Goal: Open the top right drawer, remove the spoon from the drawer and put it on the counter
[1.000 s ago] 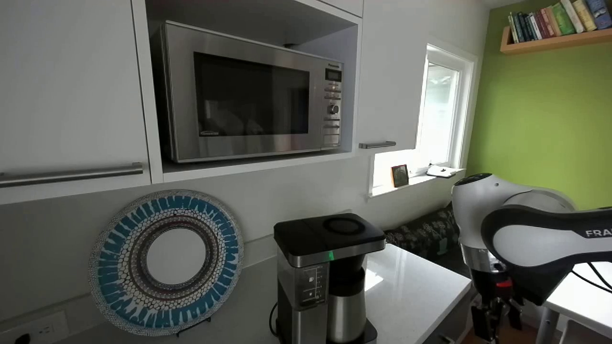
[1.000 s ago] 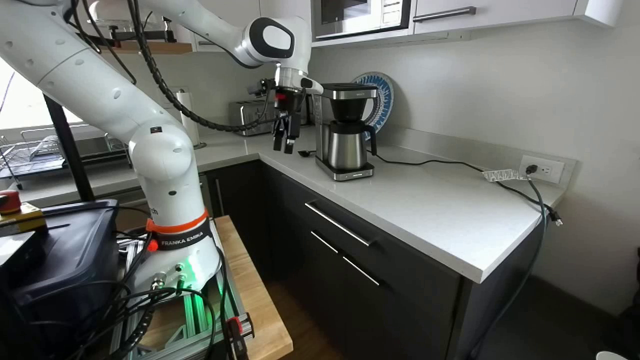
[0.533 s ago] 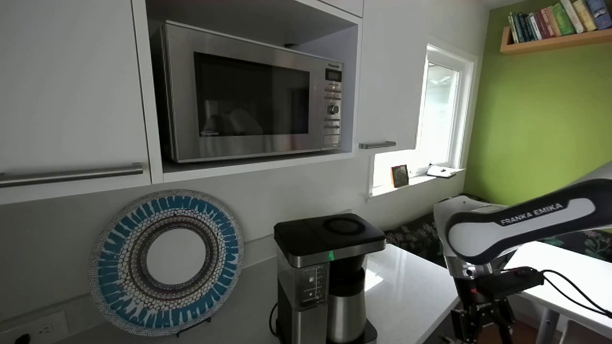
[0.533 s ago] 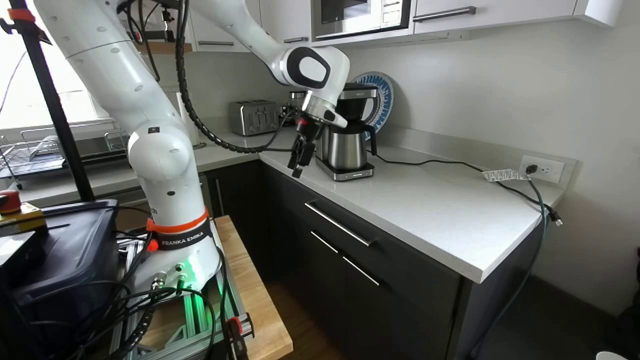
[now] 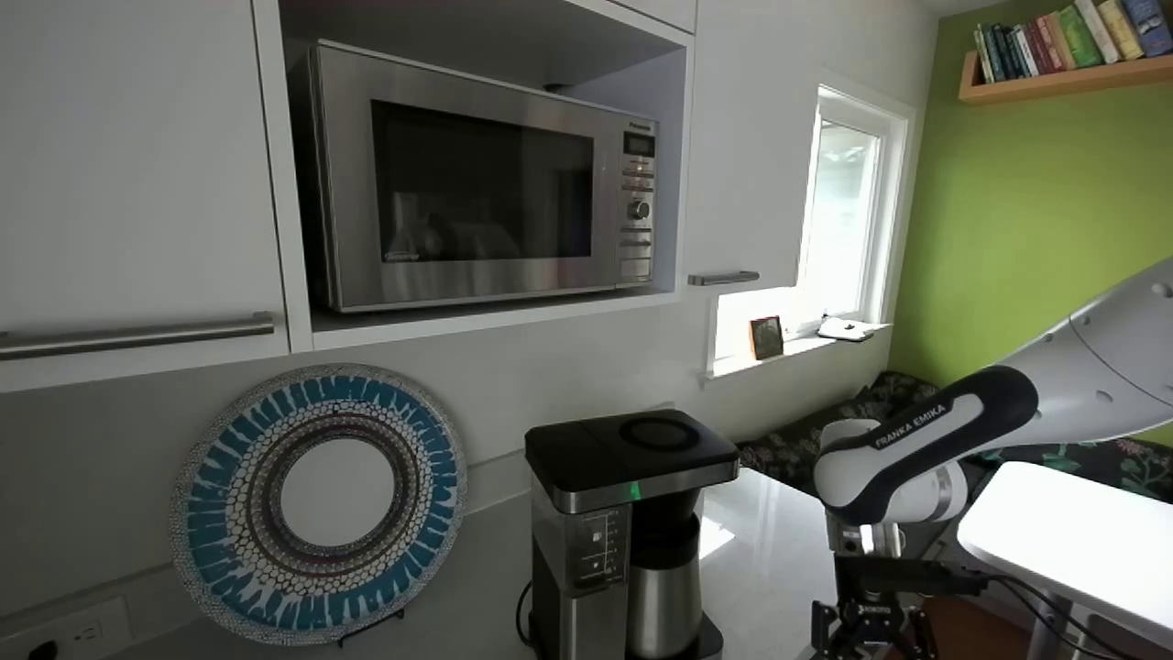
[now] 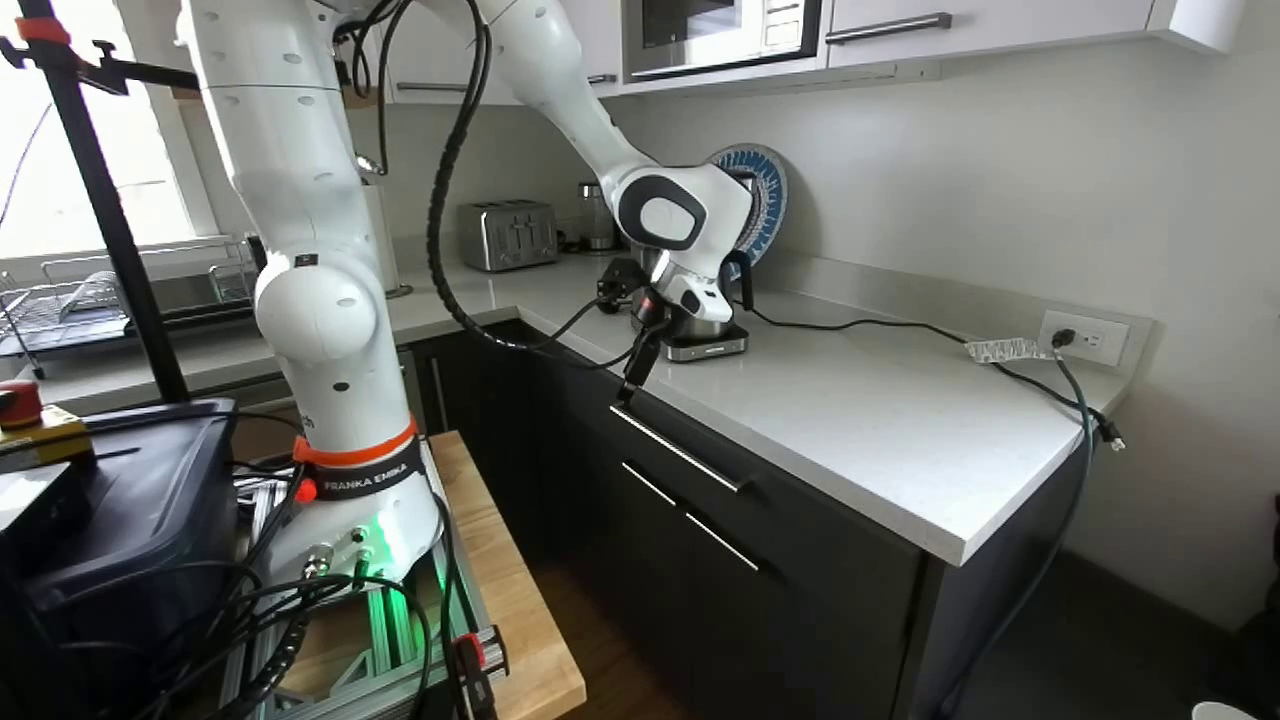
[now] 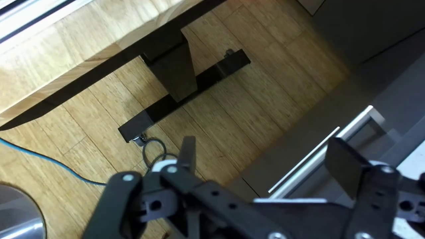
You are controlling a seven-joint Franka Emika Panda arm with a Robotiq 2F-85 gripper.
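Observation:
The top drawer (image 6: 790, 485) is a dark front under the counter and is shut. Its long steel handle (image 6: 685, 452) also shows in the wrist view (image 7: 357, 122). My gripper (image 6: 627, 393) is open and empty, tilted down by the handle's far end. It also shows low in an exterior view (image 5: 875, 632). In the wrist view my gripper (image 7: 262, 144) has its fingers wide apart, and one finger overlaps the handle; I cannot tell if it touches. The glossy white counter (image 6: 880, 410) lies above; it also shows in an exterior view (image 5: 770, 550). No spoon is in view; the drawer's inside is hidden.
The coffee machine (image 5: 632, 449) stands on the counter behind my wrist, close to the arm. Two more handles (image 6: 650, 484) sit lower on the cabinet. A wooden-topped stand (image 6: 510, 600) bears the robot base. A power cord (image 6: 870, 322) runs along the counter's back.
My gripper has come down from above the counter's edge by the coffee machine to the drawer handle, moving along the cabinet front and tilting. The drawer has not moved.

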